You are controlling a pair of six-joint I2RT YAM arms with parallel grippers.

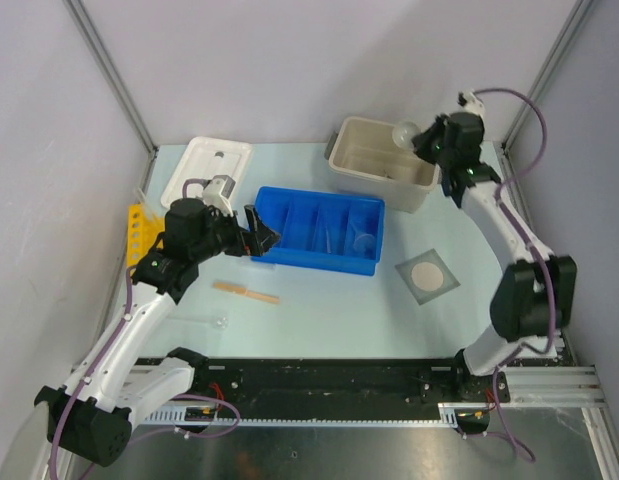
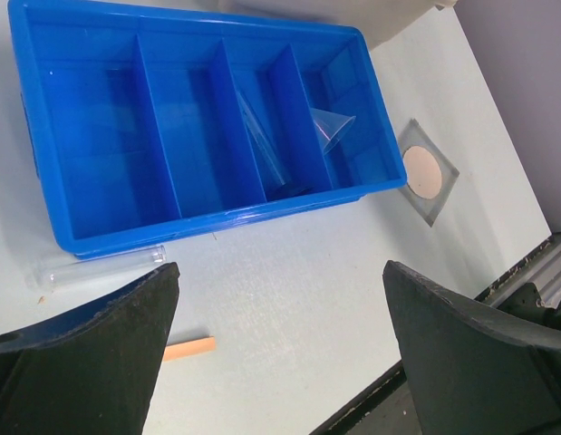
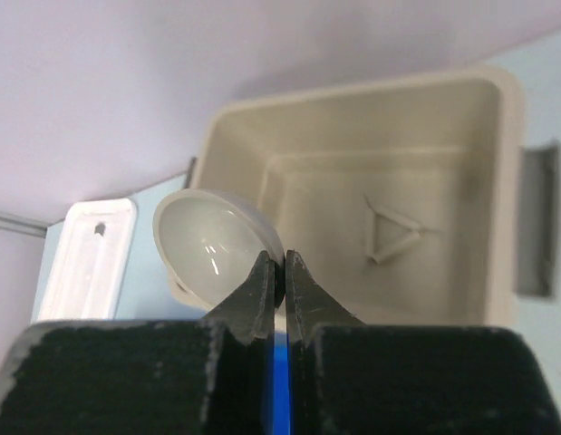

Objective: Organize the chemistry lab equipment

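Note:
My right gripper (image 3: 282, 272) is shut on the rim of the small white dish (image 3: 212, 249) and holds it tilted over the beige tub. A wire triangle (image 3: 393, 234) lies on the tub floor. My left gripper (image 2: 280, 272) stands open and empty over the table, just in front of the blue divided tray (image 2: 44, 136). Clear glass pieces (image 2: 262, 145) lie in the tray's right compartments. A clear glass tube (image 2: 99, 267) lies against the tray's front wall. The tan wooden stick (image 1: 246, 292) and the grey mesh with white disc (image 1: 427, 276) rest on the table.
The beige tub (image 1: 379, 165) sits at the back right, and its white lid (image 1: 207, 168) lies at the back left. A yellow rack (image 1: 137, 232) stands by the left wall. A small clear item (image 1: 221, 322) lies near the front left.

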